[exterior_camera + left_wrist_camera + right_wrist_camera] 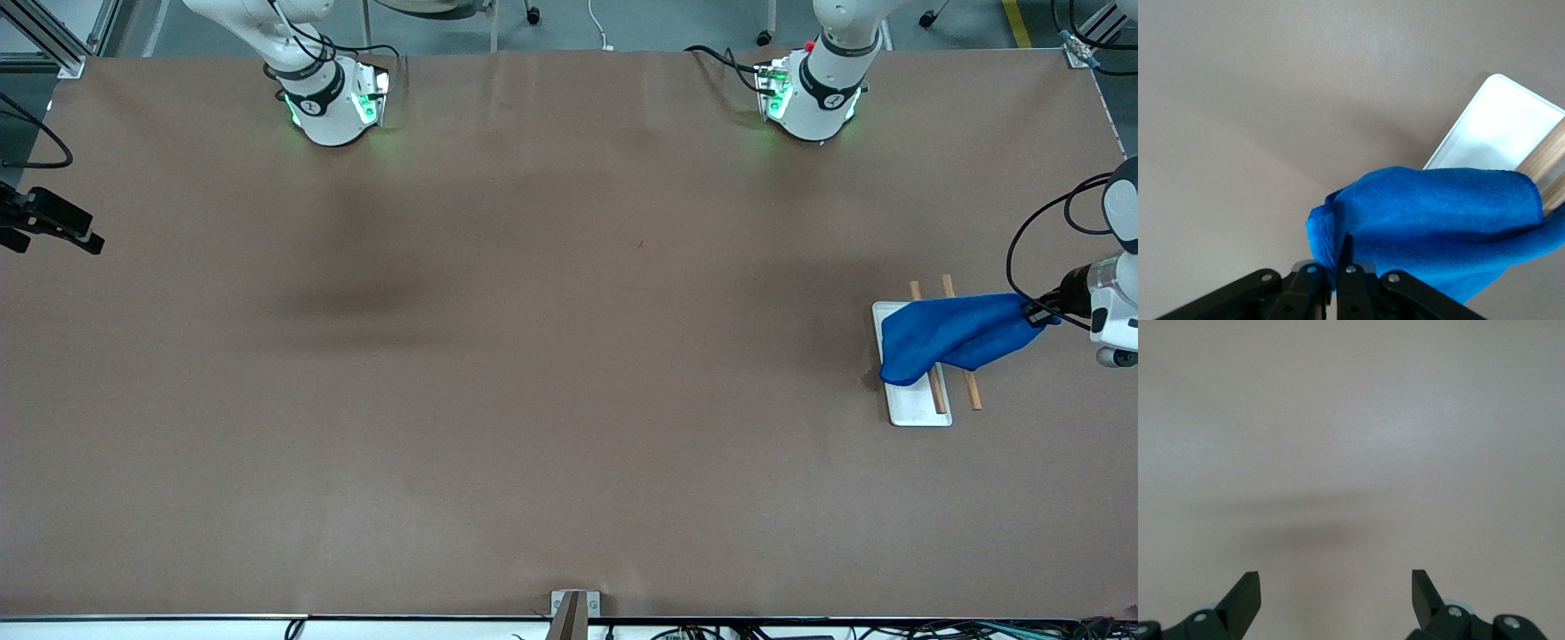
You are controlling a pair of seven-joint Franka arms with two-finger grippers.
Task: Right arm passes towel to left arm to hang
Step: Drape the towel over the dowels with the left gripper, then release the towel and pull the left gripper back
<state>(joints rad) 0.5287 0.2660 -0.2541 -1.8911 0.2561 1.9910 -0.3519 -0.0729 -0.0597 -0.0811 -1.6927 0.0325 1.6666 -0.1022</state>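
Observation:
The bright blue towel lies across a white tray with two wooden rods near the left arm's end of the table. My left gripper is shut on one end of the towel and holds that end beside the tray. In the left wrist view the towel is pinched between the closed fingers of the left gripper, with the tray and a rod past it. My right gripper is open and empty over bare table; I can make it out at the left edge of the front view.
The brown table cover is bare apart from the tray. My open right gripper juts in at the right arm's end of the table. The two arm bases stand farthest from the front camera.

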